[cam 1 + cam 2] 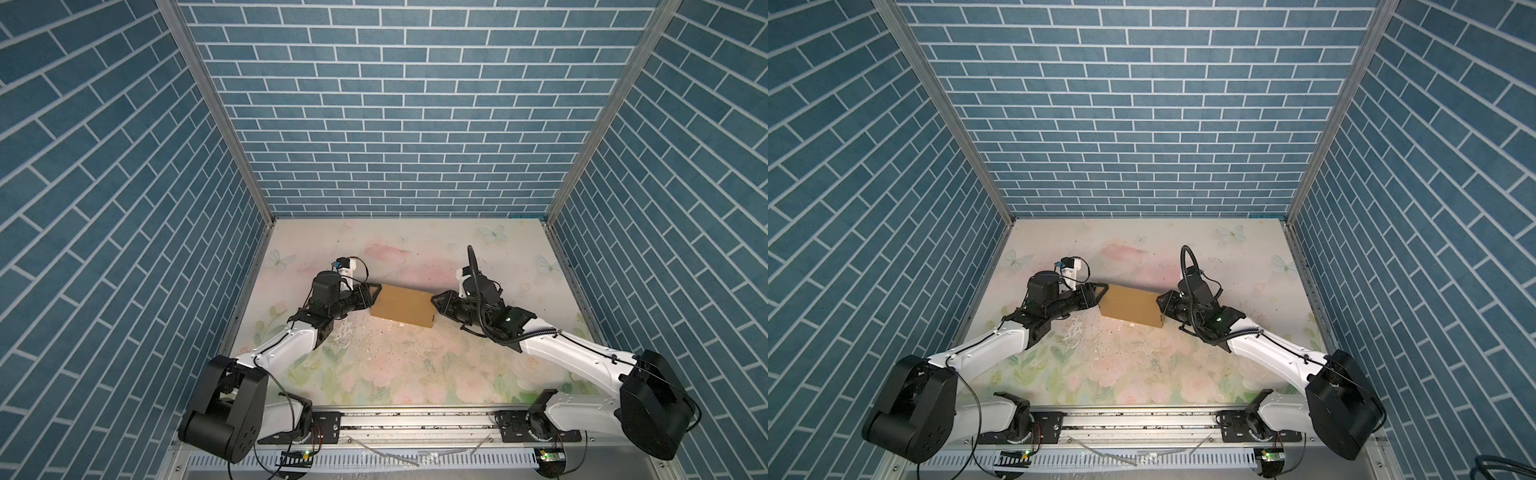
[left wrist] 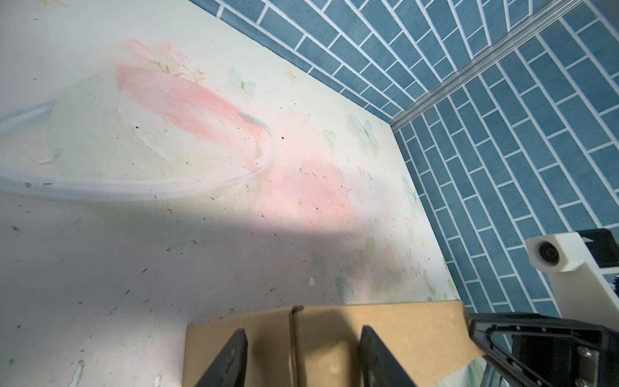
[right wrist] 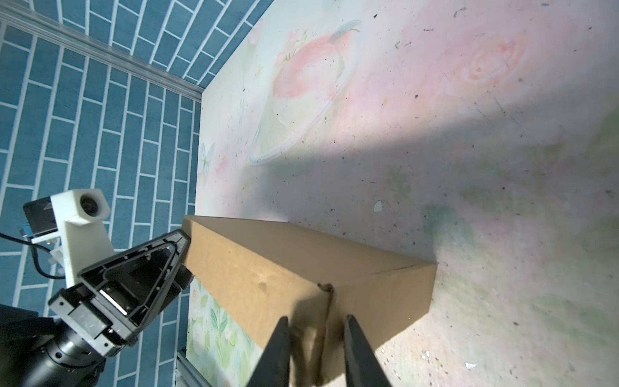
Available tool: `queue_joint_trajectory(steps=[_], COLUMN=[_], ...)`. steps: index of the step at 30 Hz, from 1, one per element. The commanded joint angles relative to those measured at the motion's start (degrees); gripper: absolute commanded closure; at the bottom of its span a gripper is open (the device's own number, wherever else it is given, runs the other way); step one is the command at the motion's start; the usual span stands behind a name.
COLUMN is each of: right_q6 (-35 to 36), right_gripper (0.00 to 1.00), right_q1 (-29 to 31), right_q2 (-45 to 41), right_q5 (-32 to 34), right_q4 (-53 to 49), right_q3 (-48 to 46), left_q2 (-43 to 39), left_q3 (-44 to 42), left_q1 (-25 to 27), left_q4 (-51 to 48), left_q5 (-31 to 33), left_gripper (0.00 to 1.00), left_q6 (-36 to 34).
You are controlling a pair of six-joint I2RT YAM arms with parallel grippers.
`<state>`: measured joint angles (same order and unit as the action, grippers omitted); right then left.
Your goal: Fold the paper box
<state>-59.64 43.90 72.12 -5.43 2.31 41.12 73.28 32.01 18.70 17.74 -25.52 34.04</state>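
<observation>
1. Box (image 1: 401, 305) stands mid-table (image 1: 395, 374), closed up, between my two grippers. The inside is fully hidden, so I can't say what's in it.
2. My left gripper (image 2: 303, 330) is at the box's left end. Fingers are spread, w/ cardboard showing between and beyond both, so it's not clamped on anything.
3. My right gripper (image 3: 317, 318) is at the right end, fingers straddling a box corner w/ a narrow gap. I can't tell if they pinch it.
4. Finger bases are cut off in both wrist views. In both top views the tips are too small to judge contact.
</observation>
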Motion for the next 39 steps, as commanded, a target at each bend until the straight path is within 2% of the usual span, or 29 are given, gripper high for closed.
queue_joint_trajectory(steps=[1, 12, 18, 22, 30, 39], right_q6=[-1.4, -1.4, -1.0, -0.7, 1.6, 3.5], right_gripper=[0.75, 0.78, 0.78, 0.78, 0.79, 0.79], right_q1=[-0.2, -0.6, -0.7, -0.7, -0.7, -0.7], right_q2=[0.8, 0.9, 1.7, 2.5, 2.7, 2.7], right_q5=[-1.1, -0.6, -0.5, -1.1, -1.1, -1.0], right_q4=[-0.9, 0.4, 0.5, 0.7, -2.3, -5.3], right_q3=[-3.1, -4.7, -4.3, -4.0, -2.7, -2.0], left_q2=[1.4, 0.1, -1.4, -2.5, 0.0, -0.4], left_q3=[-0.3, 12.5, 16.4, 17.3, 16.9, 15.6], left_q1=[0.4, -0.7, -1.9, -2.6, -2.6, -2.6], left_q4=[-9.1, -28.4, -36.0, -38.1, -37.1, -36.6], left_q5=[1.7, -2.4, -2.7, -3.6, -5.8, -5.7], left_gripper=[0.45, 0.36, 0.35, 0.37, 0.47, 0.49], left_q6=[-1.8, -8.5, -11.5, -12.7, -13.7, -13.6])
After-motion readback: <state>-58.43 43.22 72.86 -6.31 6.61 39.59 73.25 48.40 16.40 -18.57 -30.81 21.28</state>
